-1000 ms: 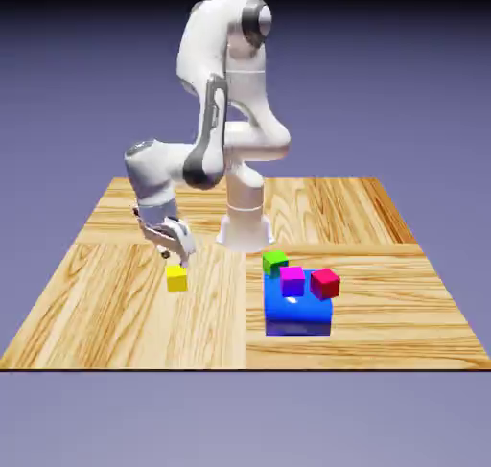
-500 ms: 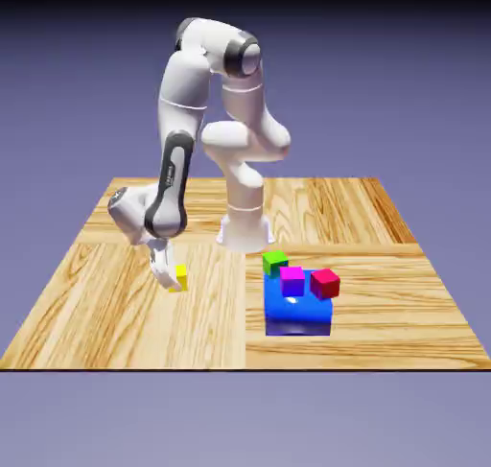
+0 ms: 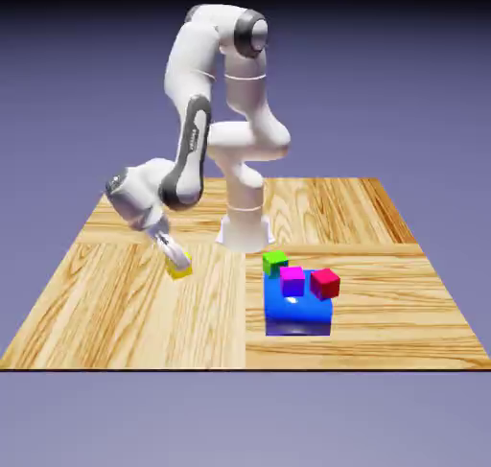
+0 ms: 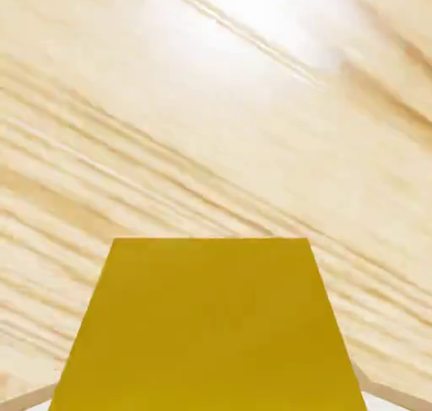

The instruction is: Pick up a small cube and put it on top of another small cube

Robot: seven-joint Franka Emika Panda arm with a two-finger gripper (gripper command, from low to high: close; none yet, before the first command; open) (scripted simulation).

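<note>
Already the yellow cube (image 3: 179,266) is clamped in the tool (image 3: 175,261), lifted a little off the counter (image 3: 115,302) over its left half in the exterior view, roughly midway between the far and near edges. In the hand view the cube (image 4: 207,325) fills the lower frame and hides the fingertips, so how deep the grip sits is hard to judge; it looks held near its top.

The tool is tilted, not plumb, and that is the first risk: a shallow, angled hold could let the cube rotate or slip out during the carry.

The likely targets crowd together toward the counter's right half: a green cube (image 3: 275,261), a magenta cube (image 3: 292,280) and a red cube (image 3: 325,283), the latter two on a larger blue block (image 3: 299,312). They sit just beside one another, so a descending tool could knock a neighbour, or shove the chosen base off its perch.

Letting go while still tilted, or off-centre, would probably tip the yellow cube off the stack.
</note>
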